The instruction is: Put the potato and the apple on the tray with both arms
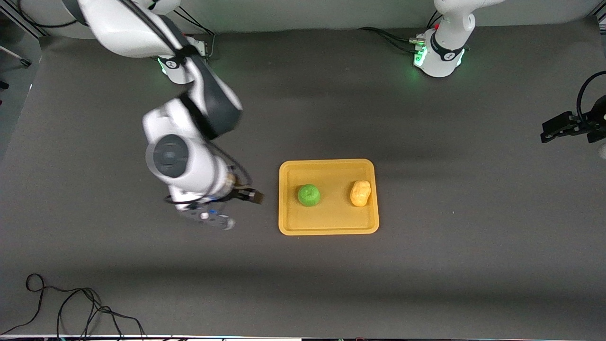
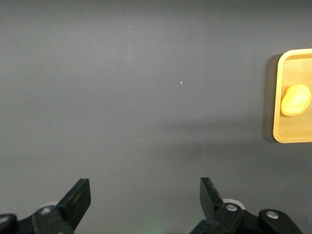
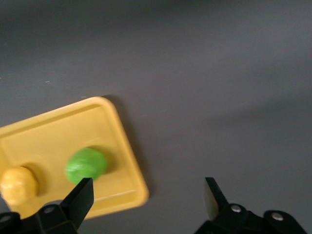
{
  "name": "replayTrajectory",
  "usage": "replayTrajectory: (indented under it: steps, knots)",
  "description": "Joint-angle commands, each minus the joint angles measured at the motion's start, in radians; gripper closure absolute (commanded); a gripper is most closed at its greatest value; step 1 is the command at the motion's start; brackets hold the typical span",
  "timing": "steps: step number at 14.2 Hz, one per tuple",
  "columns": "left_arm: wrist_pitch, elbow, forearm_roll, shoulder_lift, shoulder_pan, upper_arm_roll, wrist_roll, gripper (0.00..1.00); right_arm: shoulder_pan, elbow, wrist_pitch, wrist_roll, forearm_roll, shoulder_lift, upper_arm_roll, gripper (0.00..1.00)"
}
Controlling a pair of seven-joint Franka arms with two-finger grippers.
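Observation:
The orange-yellow tray [image 1: 331, 219] lies mid-table. The green apple [image 1: 308, 195] sits in it toward the right arm's end, and the yellow-orange potato [image 1: 360, 193] sits in it toward the left arm's end. My right gripper [image 1: 253, 195] is open and empty, high over the table beside the tray's edge nearest the apple. Its wrist view shows the right gripper [image 3: 147, 190], the tray [image 3: 48, 136], the apple [image 3: 86, 165] and the potato [image 3: 18, 184]. My left gripper [image 1: 549, 131] is open and empty over the table's left-arm end, well away from the tray. Its wrist view shows the left gripper [image 2: 145, 187], the tray's edge [image 2: 292, 132] and the potato [image 2: 295, 100].
A dark grey mat [image 1: 426, 265] covers the table. Loose black cables [image 1: 71, 308] lie at the table's corner nearest the front camera, toward the right arm's end. The arm bases [image 1: 438, 57] stand along the edge farthest from the camera.

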Motion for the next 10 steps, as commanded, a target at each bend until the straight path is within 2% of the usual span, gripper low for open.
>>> replayTrajectory:
  steps: [1,3,4,6,8,10]
  knots:
    - [0.008,0.008,-0.011,-0.003,0.0,-0.004,0.003,0.0,-0.042,-0.235,0.032,-0.225,0.006,-0.184,-0.046,0.0]
    - [0.013,0.014,-0.011,-0.003,-0.005,-0.004,-0.002,0.0,-0.04,-0.33,0.03,-0.36,0.006,-0.3,-0.107,0.0]
    - [0.019,0.014,-0.01,-0.003,-0.002,-0.004,-0.002,0.0,-0.04,-0.346,0.018,-0.362,0.007,-0.347,-0.13,0.0]
    - [0.019,0.014,0.006,-0.009,0.003,-0.003,0.0,0.0,-0.039,-0.302,-0.057,-0.347,0.001,-0.397,-0.143,0.0]
    - [0.028,0.02,0.007,-0.01,0.012,0.012,0.009,0.0,-0.147,-0.263,-0.141,-0.376,-0.005,-0.411,-0.103,0.0]
    - [0.03,0.023,0.007,-0.01,0.015,0.015,0.009,0.0,-0.27,-0.294,-0.158,-0.412,-0.005,-0.436,0.004,0.0]
